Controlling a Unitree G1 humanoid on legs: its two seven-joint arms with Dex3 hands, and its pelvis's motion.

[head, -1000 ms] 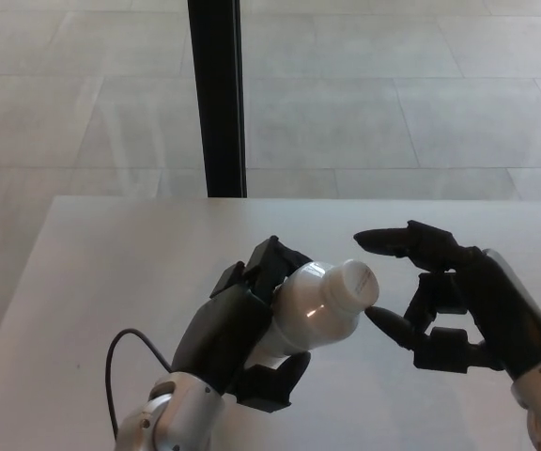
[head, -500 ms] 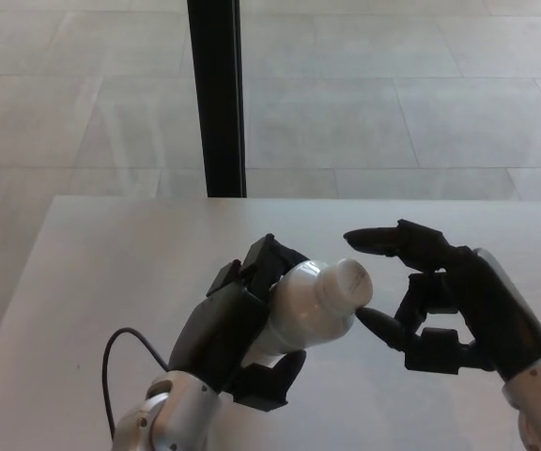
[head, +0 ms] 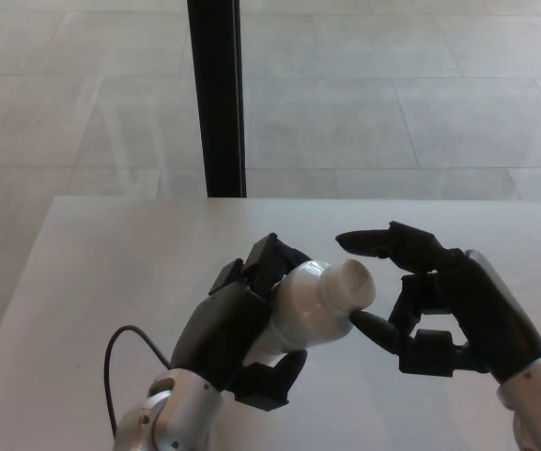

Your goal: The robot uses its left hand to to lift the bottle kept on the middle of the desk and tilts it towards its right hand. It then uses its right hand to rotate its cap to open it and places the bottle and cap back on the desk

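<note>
A white bottle [head: 310, 310] is held above the desk, tilted so its white cap [head: 351, 285] points to the right. My left hand [head: 238, 334] is shut on the bottle's body, wrapping it from the left and below. My right hand [head: 430, 301] stands open just right of the cap. Its upper finger [head: 369, 241] reaches over the cap and its thumb [head: 372, 329] sits just below it, close to the cap or touching it. The bottle's lower part is hidden inside my left hand.
The white desk [head: 111, 272] fills the lower part of the view; its far edge runs near the top third. A black post [head: 217, 94] stands behind the desk. A black cable [head: 120, 348] loops beside my left wrist.
My right hand has moved left toward the cap, its fingers now bracketing it. The bottle and left hand have barely moved.
</note>
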